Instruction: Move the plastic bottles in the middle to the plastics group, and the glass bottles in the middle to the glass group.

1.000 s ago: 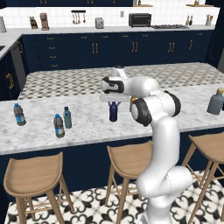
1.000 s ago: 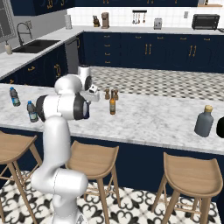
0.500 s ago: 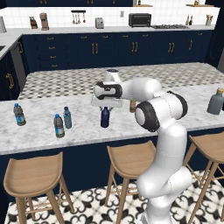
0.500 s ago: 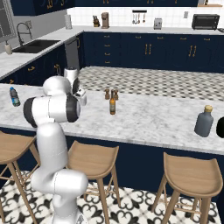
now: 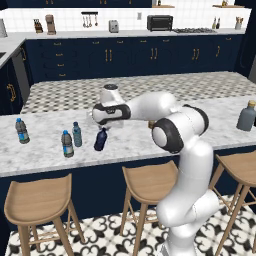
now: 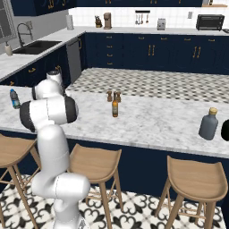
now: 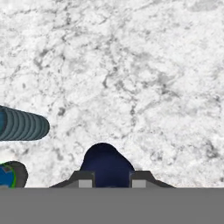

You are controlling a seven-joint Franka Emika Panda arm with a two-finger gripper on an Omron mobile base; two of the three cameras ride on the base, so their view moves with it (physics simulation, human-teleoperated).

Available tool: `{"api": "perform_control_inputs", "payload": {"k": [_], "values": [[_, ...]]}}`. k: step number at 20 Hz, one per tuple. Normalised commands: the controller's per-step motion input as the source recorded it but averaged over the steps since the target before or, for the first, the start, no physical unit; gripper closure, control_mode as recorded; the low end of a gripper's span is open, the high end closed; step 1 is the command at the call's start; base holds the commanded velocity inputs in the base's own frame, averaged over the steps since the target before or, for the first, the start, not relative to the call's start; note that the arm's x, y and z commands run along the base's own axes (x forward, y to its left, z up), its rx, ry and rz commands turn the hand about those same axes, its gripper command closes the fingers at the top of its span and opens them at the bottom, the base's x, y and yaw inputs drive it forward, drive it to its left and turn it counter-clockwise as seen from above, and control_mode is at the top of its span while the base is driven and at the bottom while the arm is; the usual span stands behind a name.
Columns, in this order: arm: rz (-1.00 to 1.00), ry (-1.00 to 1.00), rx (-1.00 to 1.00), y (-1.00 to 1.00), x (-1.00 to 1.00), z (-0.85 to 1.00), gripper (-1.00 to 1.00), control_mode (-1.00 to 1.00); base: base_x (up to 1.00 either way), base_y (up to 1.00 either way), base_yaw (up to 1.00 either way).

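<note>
My gripper (image 5: pixel 102 128) is far to the left over the marble island counter (image 5: pixel 140 147), shut on the dark navy plastic bottle (image 5: pixel 100 140), which hangs tilted just above the marble. In the hand view the navy bottle (image 7: pixel 107 165) sits between my gripper's (image 7: pixel 112 181) two tips. The slim teal bottle (image 5: pixel 76 134) stands just left of it, ribbed and close by (image 7: pixel 24 125). Two clear blue-labelled water bottles (image 5: pixel 67 144) (image 5: pixel 21 131) stand further left. The amber glass bottle (image 6: pixel 115 106) stands mid-counter. The grey-blue glass bottle (image 5: pixel 246 116) (image 6: pixel 208 124) is at the far right end.
Two short brown shakers (image 6: pixel 108 95) (image 6: pixel 118 95) stand just behind the amber bottle. Wooden stools (image 5: pixel 37 202) line the near side of the island. A blue bottle label (image 7: pixel 8 175) shows at the hand view's lower left edge.
The arm has swung left from the middle of the counter, carrying the navy bottle, and lowered it beside the teal bottle. The other bottles have not moved.
</note>
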Motion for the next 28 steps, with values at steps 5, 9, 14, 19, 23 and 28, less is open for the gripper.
{"api": "perform_control_inputs", "payload": {"k": [5,9,14,19,23,28], "values": [[-0.08,0.00,0.00,0.57,0.11,0.00,1.00,-1.00,0.00,0.00,0.00],[-0.08,0.00,0.00,0.44,0.10,0.00,1.00,-1.00,0.00,0.00,0.00],[-0.06,0.00,0.00,0.46,0.07,-0.01,1.00,-1.00,0.00,0.00,0.00],[-0.04,0.03,-0.03,0.38,0.07,-0.11,1.00,-1.00,0.00,0.00,0.00],[-0.02,0.09,-0.05,0.08,0.00,-0.26,1.00,-1.00,0.00,0.00,0.00],[0.00,0.04,-0.12,-0.17,0.00,-0.31,1.00,-1.00,0.00,0.00,0.00]]}}
